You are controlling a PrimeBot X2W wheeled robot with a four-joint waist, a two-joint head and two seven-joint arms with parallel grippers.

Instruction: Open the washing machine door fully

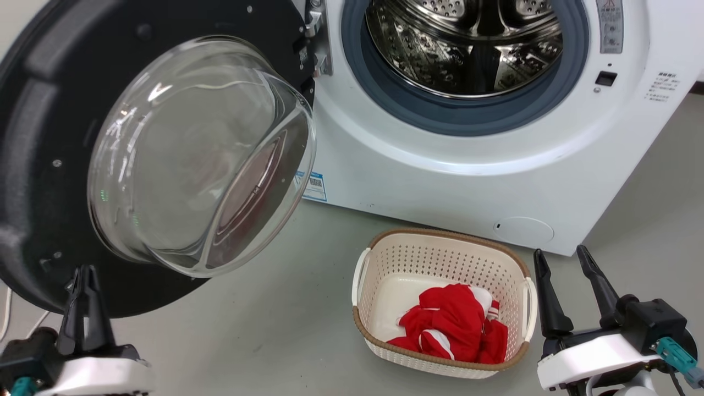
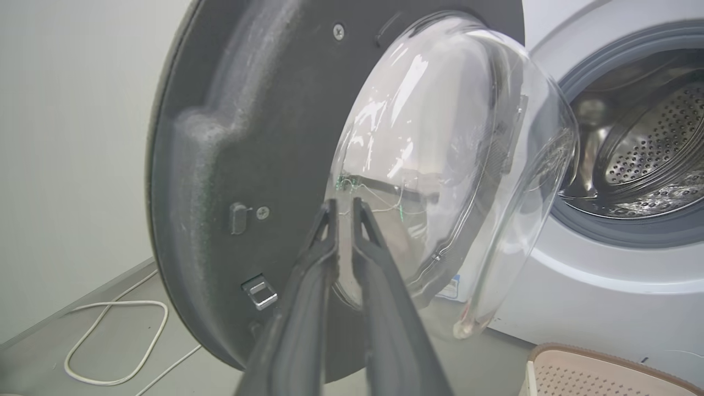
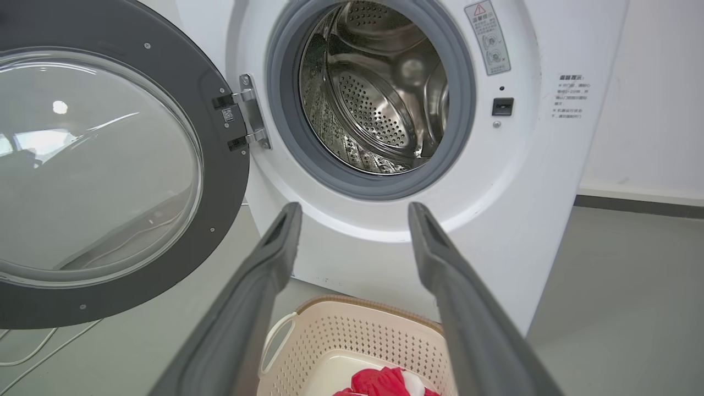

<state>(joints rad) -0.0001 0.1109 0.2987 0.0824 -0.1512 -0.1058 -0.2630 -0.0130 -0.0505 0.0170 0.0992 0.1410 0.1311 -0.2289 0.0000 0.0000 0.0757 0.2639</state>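
- Black glossy round washing machine door w/ bulging clear glass bowl window [image 1: 159, 154]: unlatched and standing wide off the front of the boxy white washing machine [image 1: 440, 187], inner face + bowl turned out to the room.
- Door position: just ahead of + above the left gripper [image 1: 85, 272]; well off to the left of the right gripper [image 1: 560, 252].
- Shiny perforated steel drum w/ grey rubber ring [image 3: 374, 99]: fully uncovered, straight ahead of the right gripper [image 3: 353, 208]. Silver metal hinge [image 3: 250, 118] ahead-left of its fingers, joining the door [image 3: 110, 165] to the cabinet.
- Left gripper [image 2: 344, 203]: fingers drawn nearly together, only a slim gap, nothing held. Tips lined up over the lower edge of the bowl on the door [image 2: 231, 137]; touching or just short, can't tell.
- Right gripper: fingers spread wide, empty, well apart from the door. Cream perforated plastic basket w/ brown rim [image 1: 445, 235] just to its left, w/ crumpled red-and-white cloth [image 1: 451, 322] inside.
- Thin white cable [image 2: 126, 302] looped on the grey floor, left of + below the left fingers, beyond the door edge.
- Done, by the look of it: latch freed, most of the swing made, opening clear.
- Left, prob.: last bit of travel to the hinge stop, if any. No way to tell from these views whether already at the limit.
- If some remains: a light push from the left fingers on the inner face, away from the cabinet.
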